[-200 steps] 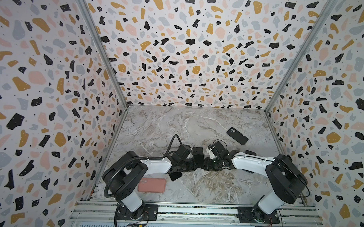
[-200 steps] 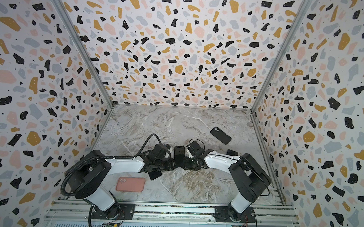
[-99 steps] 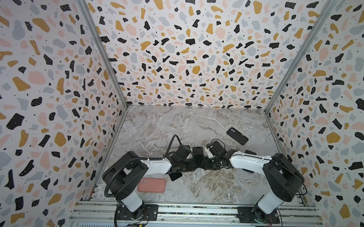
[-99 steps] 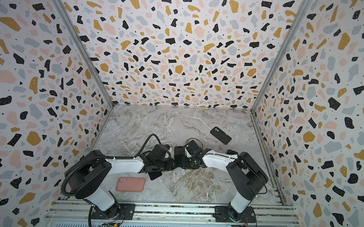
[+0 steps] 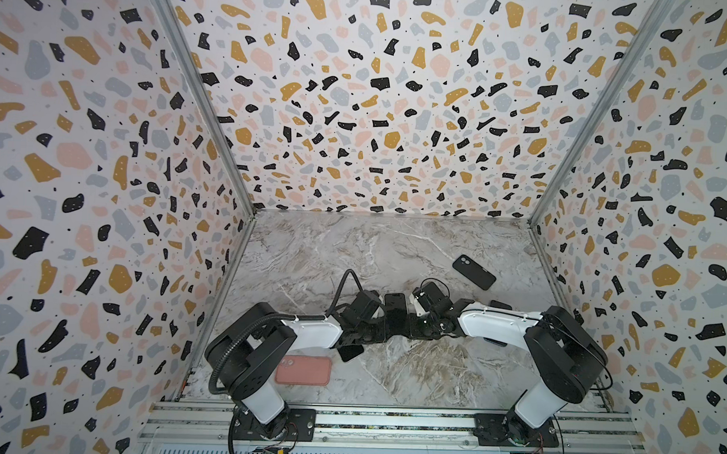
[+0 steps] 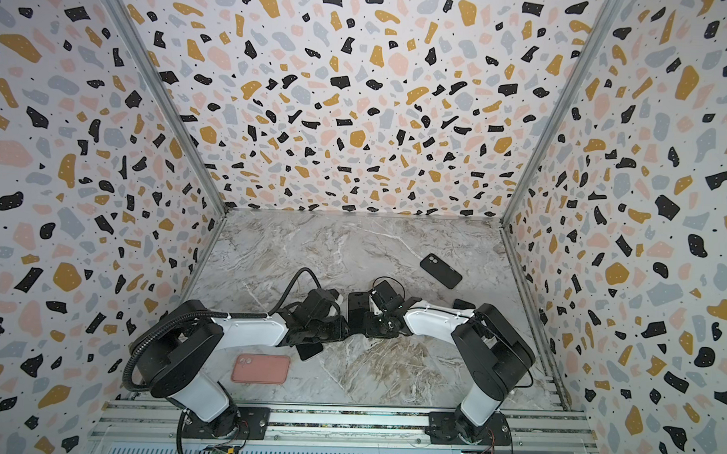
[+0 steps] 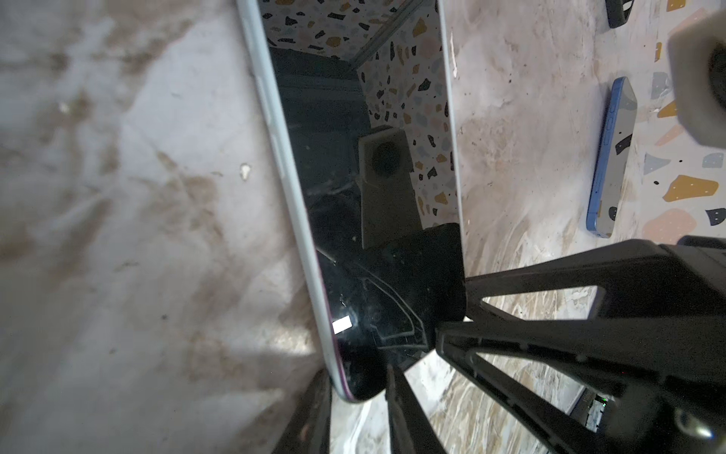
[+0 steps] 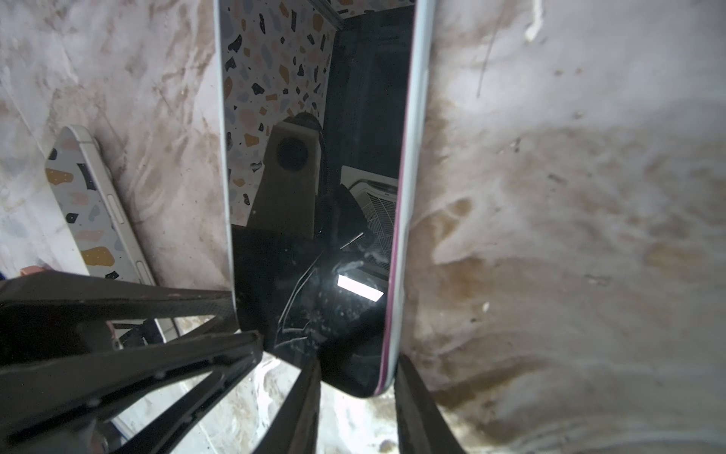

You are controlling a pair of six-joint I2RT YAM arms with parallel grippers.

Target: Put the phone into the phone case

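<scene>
A phone (image 5: pixel 394 308) (image 6: pixel 357 304) with a black screen and a pale rim stands between my two arms at the middle of the marble floor. The left wrist view shows one near corner of the phone (image 7: pixel 353 196) clamped in my left gripper (image 7: pixel 355 387) (image 5: pixel 381 334). My right gripper (image 8: pixel 355 377) (image 5: pixel 412 325) is closing on the other near corner of the phone (image 8: pixel 353 118). Apart from both grippers, a salmon-pink phone case (image 5: pixel 303 370) (image 6: pixel 260 368) lies flat at the front left, beside the left arm's base.
A black phone-shaped item (image 5: pixel 474 272) with a camera cutout lies at the back right. A blue phone (image 7: pixel 611 157) lies by the right arm, a cream phone (image 8: pixel 94 204) under the left arm. Terrazzo walls (image 5: pixel 378 112) close three sides. A metal rail (image 5: pixel 388 422) runs along the front.
My right gripper has shifted slightly left toward the phone. Both pairs of jaws have narrowed onto the phone's corners. The pink case and the black item have not moved.
</scene>
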